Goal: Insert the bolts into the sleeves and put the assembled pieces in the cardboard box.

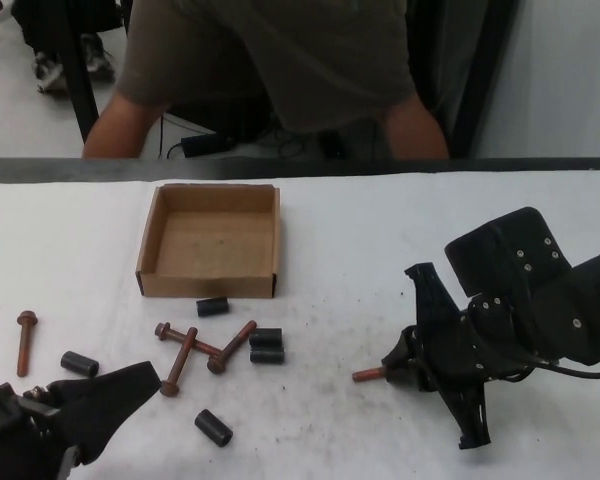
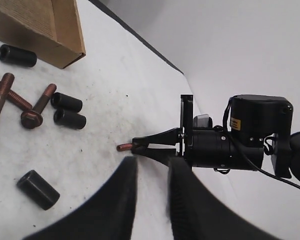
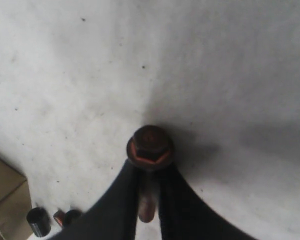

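My right gripper is shut on the shank of a rust-coloured bolt, held level just above the bench right of centre; its hex head faces the wrist camera. In the high view the bolt's tip sticks out leftward from the right gripper. My left gripper hangs open and empty at the front left. Several bolts and black sleeves lie loose in front of the open, empty cardboard box.
One bolt and a sleeve lie far left, another sleeve near the front, and one against the box. A person stands behind the bench's far edge. Loose bolts and sleeves lie between the two arms.
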